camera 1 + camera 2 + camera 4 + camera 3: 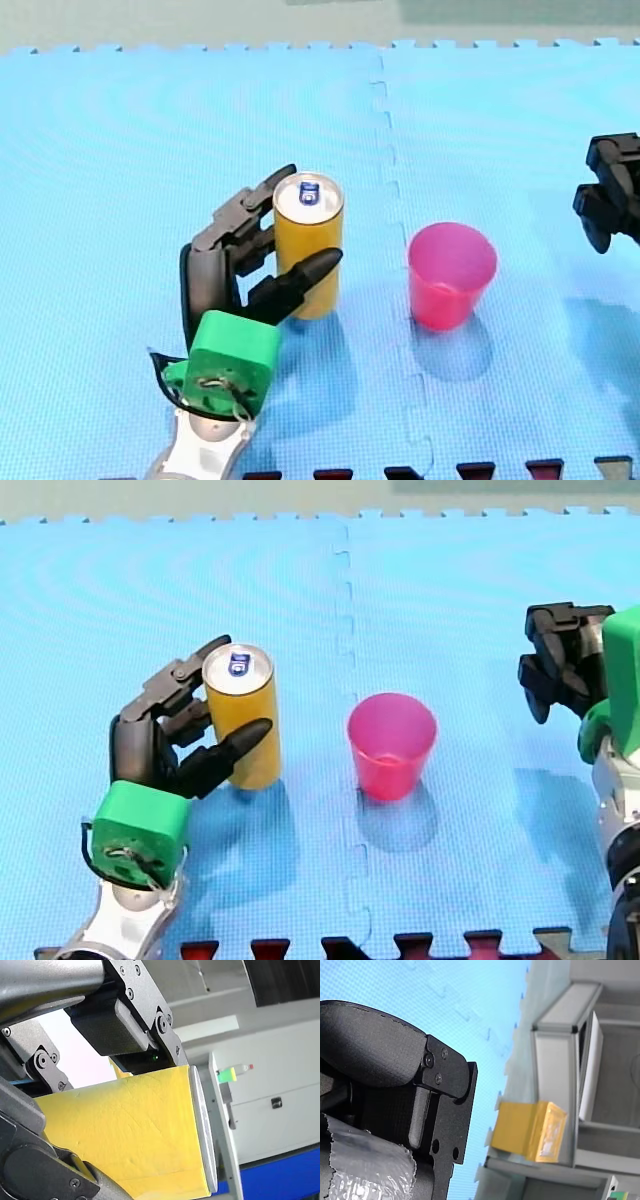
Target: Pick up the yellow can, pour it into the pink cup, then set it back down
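First head view: we see the yellow can (pixel 308 250) standing upright on the blue foam surface (pixel 130 140), left of centre, with the robot's left hand (pixel 240 265) closed around it. Its fingers (pixel 245 215) curl behind the can's far-left side and its thumb (pixel 310 272) lies across the near face. The pink cup (pixel 450 280) stands upright to the right of the can, near it but apart, its mouth facing up. The right hand (pixel 612 195) hangs at the right edge of the scene, well apart from the cup and holding nothing; how wide it stands we cannot tell. Second head view: we look on the same setting from a little to one side, the can's silver top with its blue tab turned upward and the toothed seam (pixel 345 630) of the foam tiles running between can and cup. Dark red edge pieces (pixel 270 948) line the near rim of the surface. First wrist view: we find a black hand (pixel 385 1060) close to the lens, the blue surface beyond it and, past the surface's edge, a yellow box (pixel 530 1130) set against a grey frame (pixel 555 1060). Second wrist view: from the left wrist, we see the can's yellow side held between the black fingers, its silver rim turned toward a white wall (pixel 280 1085).
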`<state>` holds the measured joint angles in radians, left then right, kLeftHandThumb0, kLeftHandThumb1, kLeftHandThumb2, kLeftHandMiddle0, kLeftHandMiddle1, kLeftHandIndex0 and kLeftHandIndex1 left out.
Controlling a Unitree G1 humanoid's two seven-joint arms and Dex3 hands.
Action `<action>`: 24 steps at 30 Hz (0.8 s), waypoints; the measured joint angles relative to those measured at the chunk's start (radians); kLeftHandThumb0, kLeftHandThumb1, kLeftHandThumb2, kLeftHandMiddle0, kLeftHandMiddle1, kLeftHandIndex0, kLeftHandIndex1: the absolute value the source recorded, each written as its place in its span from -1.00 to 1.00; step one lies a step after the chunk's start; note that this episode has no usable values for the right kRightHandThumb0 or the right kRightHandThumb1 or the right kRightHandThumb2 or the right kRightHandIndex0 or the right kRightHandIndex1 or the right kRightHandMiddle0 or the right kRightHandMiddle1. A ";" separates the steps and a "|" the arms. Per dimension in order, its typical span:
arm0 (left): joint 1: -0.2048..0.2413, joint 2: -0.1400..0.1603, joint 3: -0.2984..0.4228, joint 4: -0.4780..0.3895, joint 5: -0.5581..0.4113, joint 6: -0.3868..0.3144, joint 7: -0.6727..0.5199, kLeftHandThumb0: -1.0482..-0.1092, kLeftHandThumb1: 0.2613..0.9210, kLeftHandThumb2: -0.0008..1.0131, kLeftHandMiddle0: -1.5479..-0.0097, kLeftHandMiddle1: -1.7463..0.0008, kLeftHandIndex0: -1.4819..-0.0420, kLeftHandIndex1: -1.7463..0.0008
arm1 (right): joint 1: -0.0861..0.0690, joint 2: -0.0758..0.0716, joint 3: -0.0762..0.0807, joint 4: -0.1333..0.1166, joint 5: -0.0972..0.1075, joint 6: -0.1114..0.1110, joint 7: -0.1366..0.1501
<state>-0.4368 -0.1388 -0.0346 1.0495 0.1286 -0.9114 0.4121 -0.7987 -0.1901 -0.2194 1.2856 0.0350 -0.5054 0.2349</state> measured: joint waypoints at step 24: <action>0.011 -0.024 0.052 0.047 0.036 -0.044 0.011 0.50 0.67 -1.00 -0.66 1.00 -0.56 1.00 | 0.000 -0.014 0.003 -0.001 -0.002 -0.001 -0.001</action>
<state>-0.4259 -0.1627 0.0171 1.0963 0.1642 -0.9559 0.4231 -0.7986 -0.2043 -0.2167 1.2849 0.0328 -0.5061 0.2338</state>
